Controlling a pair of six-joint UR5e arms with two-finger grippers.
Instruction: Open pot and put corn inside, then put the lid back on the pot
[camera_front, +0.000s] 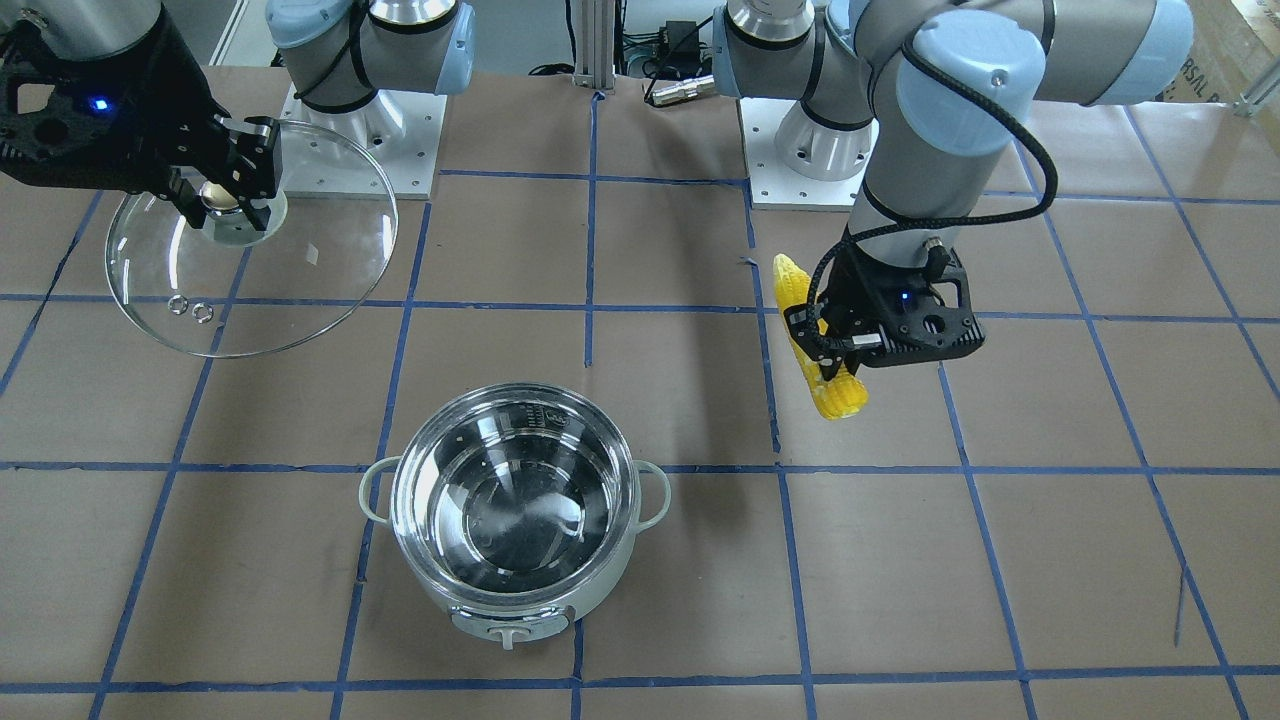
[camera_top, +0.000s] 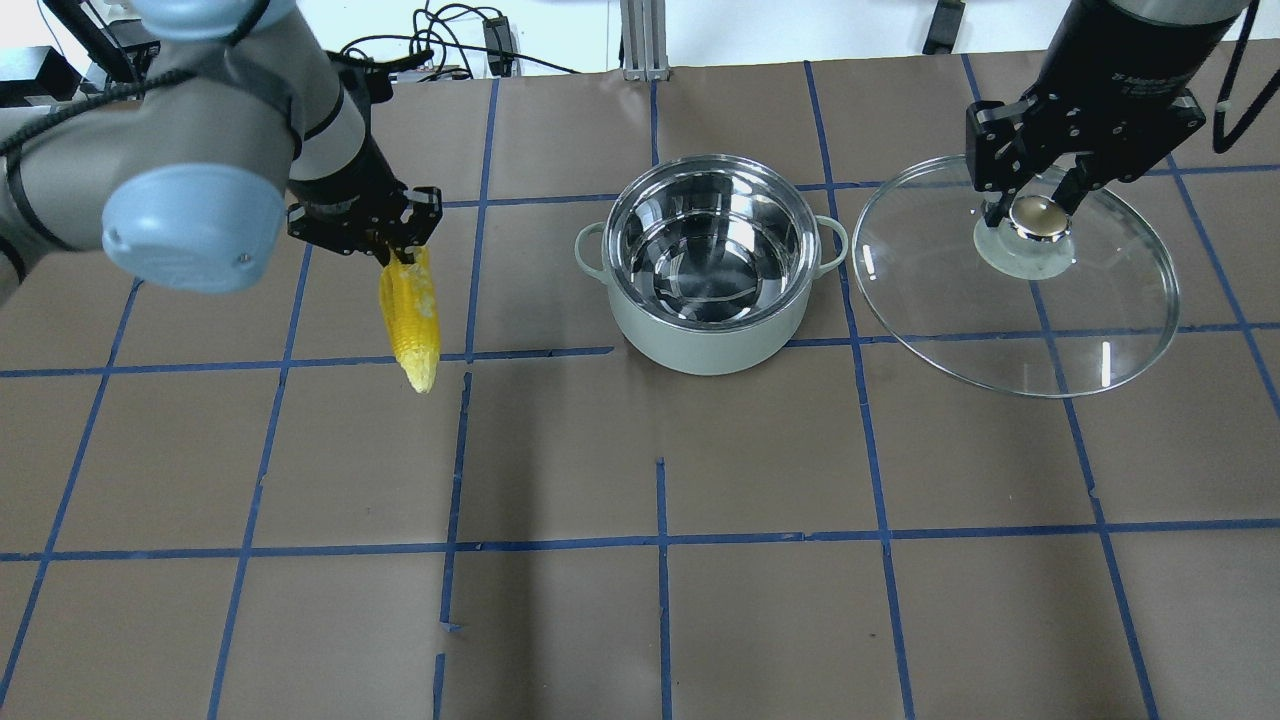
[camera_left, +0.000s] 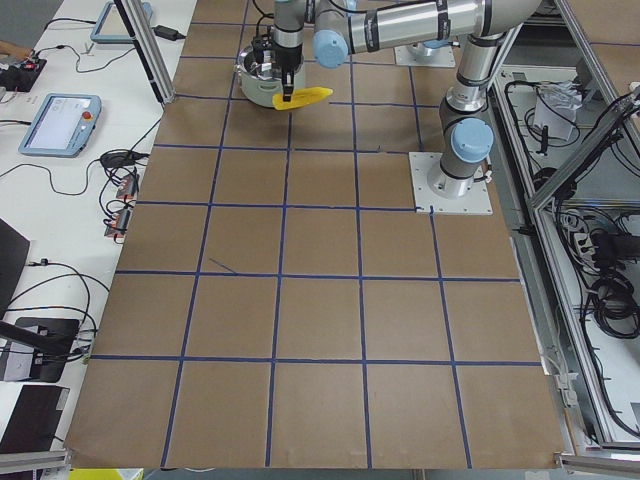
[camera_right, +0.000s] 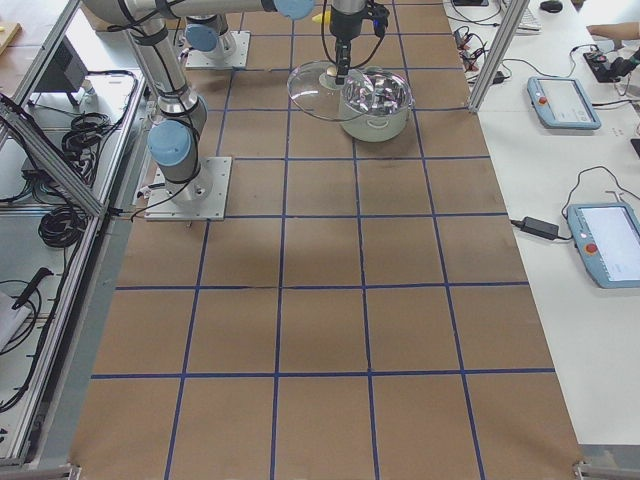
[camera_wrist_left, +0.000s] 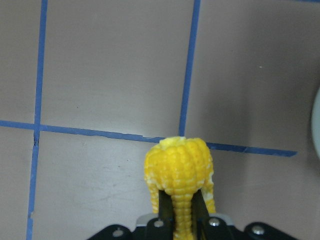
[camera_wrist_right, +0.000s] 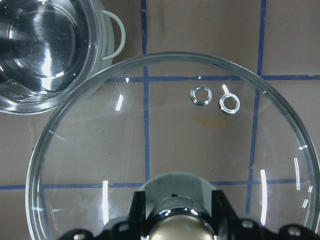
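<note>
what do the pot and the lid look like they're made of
The round pale-green pot: matte outer wall, likely painted metal or plastic; the inside is mirror-bright, apparently polished steel. The round clear lid: looks like glass, since the blue tape lines show through it; its knob seems shiny metal.

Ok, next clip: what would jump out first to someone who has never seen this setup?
The open, empty pot with its shiny steel inside sits mid-table between the two arms. On the robot's right, the right tool grips the big clear glass lid at its centre, off to the pot's side. On its left, the left tool holds the bright yellow corn, not yet over the pot.
</note>
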